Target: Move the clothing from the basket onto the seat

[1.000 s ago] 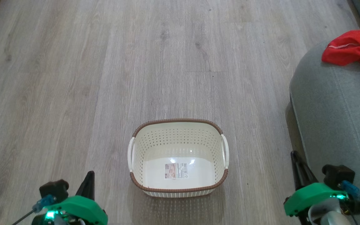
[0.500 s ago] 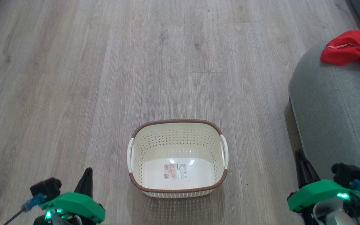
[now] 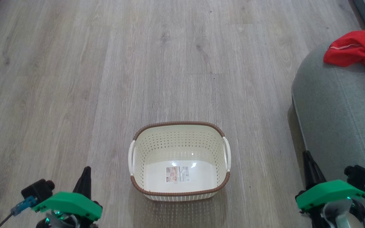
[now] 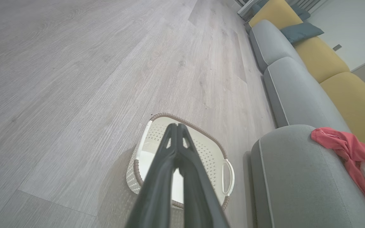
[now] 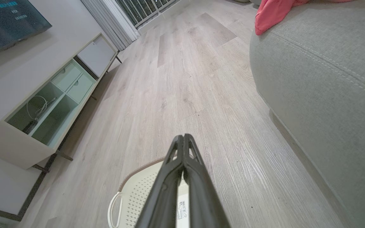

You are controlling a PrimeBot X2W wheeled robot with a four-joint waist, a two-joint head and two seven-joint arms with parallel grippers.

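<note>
While clothing [image 3: 356, 50] drapes the seat [image 3: 337, 114], left hand [image 3: 86, 171] and right hand [image 3: 306, 155] sit clenched, empty.

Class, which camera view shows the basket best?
The head view: the whole basket shows from above, empty, with its label sticker on the base. In the left wrist view the shut left gripper covers its middle. In the right wrist view the right gripper and the bottom edge cut it to one end.
</note>
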